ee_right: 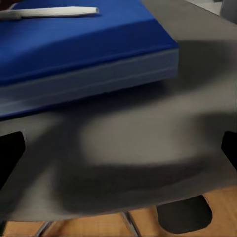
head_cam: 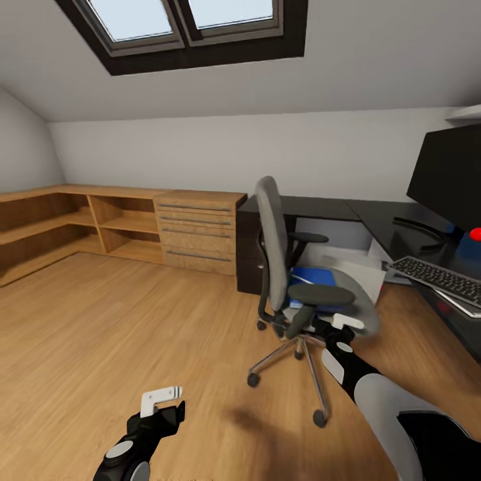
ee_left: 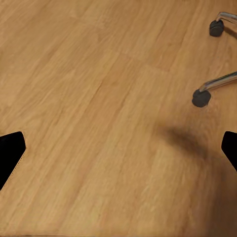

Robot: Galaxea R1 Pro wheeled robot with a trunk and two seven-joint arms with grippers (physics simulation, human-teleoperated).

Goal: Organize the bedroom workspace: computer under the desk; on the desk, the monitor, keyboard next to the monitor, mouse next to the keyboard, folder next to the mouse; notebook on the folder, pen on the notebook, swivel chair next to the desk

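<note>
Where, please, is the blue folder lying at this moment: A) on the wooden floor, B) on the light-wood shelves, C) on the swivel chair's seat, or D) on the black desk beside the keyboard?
C: the blue folder rests flat on the grey seat of the swivel chair.

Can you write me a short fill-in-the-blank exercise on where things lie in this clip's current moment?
1. The blue folder lies on the seat of the ____.
2. The white pen rests on top of the ____.
3. The keyboard sits on the black ____.
4. The left gripper hangs over bare wooden ____.

Missing words: swivel chair; folder; desk; floor.
</note>
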